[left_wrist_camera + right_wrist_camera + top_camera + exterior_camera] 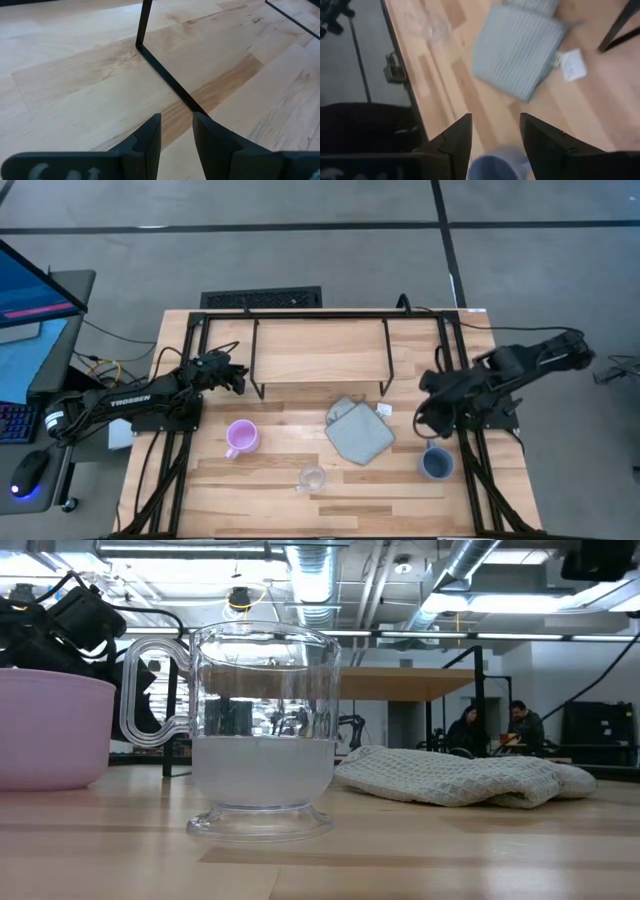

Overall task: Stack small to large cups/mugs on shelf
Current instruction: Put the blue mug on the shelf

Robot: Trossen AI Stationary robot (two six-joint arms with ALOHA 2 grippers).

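The blue-grey mug (437, 464) stands upright near the table's right edge; in the right wrist view its blurred rim (495, 162) shows between my fingers. My right gripper (432, 426) (495, 135) hovers open just on the far side of it, touching nothing. The pink mug (241, 437) (50, 730) and the clear glass cup (312, 477) (262, 740) stand upright on the table. The shelf (320, 350) stands on its wire legs at the far side. My left gripper (238, 377) (176, 132) waits, narrowly open, just left of the shelf's left wire foot (160, 70).
A grey-green cloth (358, 430) (520, 50) with a white tag lies mid-table between the mugs, in front of the shelf. Black frame rails run along both table sides (470, 470). A monitor, keyboard and mouse sit off the left edge. People sit far behind (490, 730).
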